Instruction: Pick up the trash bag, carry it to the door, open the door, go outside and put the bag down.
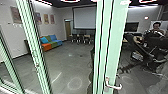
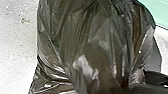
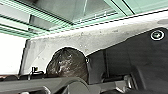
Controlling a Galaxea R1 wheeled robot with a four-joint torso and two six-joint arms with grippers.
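Note:
The dark trash bag (image 2: 105,37) shows large in the left wrist view, its plastic creased and hanging in folds above a pale floor. In the right wrist view the bag (image 3: 68,62) appears as a rounded dark shape beside the robot's base. A pale green door frame post (image 1: 110,45) stands upright in the head view, with a metal handle (image 1: 113,86) low on it. What grips the bag at its top is hidden.
Another green frame post (image 1: 35,50) rises at the left. Through the glass are a colourful sofa (image 1: 51,42), chairs (image 1: 81,38), a projection screen (image 1: 84,18) and a person (image 1: 156,28) at the right. Green framing (image 3: 50,18) runs near the base.

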